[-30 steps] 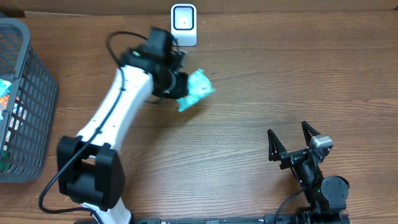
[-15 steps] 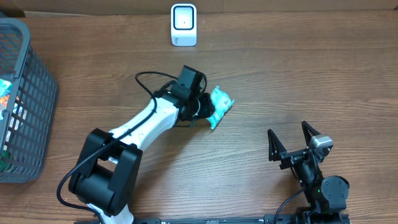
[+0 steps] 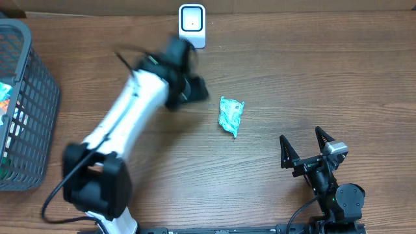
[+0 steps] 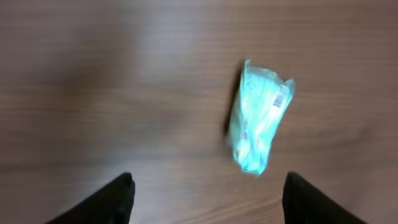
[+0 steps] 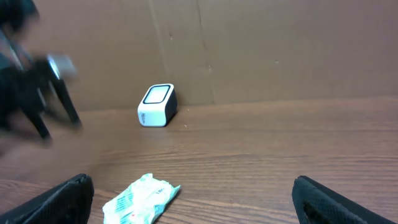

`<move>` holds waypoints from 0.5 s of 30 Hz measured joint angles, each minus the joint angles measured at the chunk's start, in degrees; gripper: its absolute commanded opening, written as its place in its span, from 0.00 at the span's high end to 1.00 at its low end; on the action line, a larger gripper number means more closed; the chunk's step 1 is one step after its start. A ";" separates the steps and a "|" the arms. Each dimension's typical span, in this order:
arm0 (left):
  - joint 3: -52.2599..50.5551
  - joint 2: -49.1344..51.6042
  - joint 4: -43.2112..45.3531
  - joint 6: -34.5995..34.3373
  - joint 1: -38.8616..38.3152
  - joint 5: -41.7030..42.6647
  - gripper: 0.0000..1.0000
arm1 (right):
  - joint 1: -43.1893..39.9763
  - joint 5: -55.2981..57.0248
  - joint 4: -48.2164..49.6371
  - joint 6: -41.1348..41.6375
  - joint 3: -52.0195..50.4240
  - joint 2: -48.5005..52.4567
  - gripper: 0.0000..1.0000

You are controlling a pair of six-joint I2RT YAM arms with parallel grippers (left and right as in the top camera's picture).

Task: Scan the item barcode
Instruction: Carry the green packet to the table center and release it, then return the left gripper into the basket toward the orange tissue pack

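While my left arm (image 3: pixel 123 127) stretches blurred and slanting toward the scanner (image 3: pixel 192 26), I see the left gripper (image 4: pixel 209 183) spread, empty. The right gripper (image 3: pixel 300 136) gapes too. Between them the teal packet (image 3: pixel 231 116) lies flat on the table (image 3: pixel 312 71), its long axis far-to-near and its narrow end nearest me.

Soft, even light falls from above on your wooden table (image 3: pixel 292 84), with no hard glare. In the overhead view the left arm (image 3: pixel 130 117) is smeared by motion blur, while the teal packet (image 3: pixel 231 116), the scanner (image 3: pixel 192 26) and the right gripper (image 3: pixel 300 134) are crisp. Your left wrist view is soft all over. The packet (image 4: pixel 258 124) looks washed pale there, with a narrow dark shadow along its left edge. In the right wrist view the left arm (image 5: pixel 28 87) blurs, and the near fingers (image 5: pixel 62 199) are unfocused.
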 measured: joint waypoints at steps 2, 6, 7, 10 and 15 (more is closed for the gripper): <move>11.21 0.00 -7.85 2.78 4.37 -2.71 0.32 | 0.00 -0.02 -0.04 -0.04 0.00 0.00 0.00; 29.42 -0.07 -18.12 5.73 12.72 -7.21 0.31 | 0.00 -0.02 -0.04 -0.02 0.00 0.00 0.00; 33.51 -0.11 -20.06 6.29 15.28 -8.07 0.30 | 0.00 0.00 -0.07 -0.04 0.00 0.00 0.00; 41.68 -0.48 -23.56 7.19 22.99 -9.84 0.30 | 0.00 -0.02 -0.02 -0.02 0.00 0.00 0.00; 45.27 -1.09 -25.70 7.54 36.11 -11.78 0.30 | 0.00 0.00 -0.07 -0.02 0.00 0.00 0.00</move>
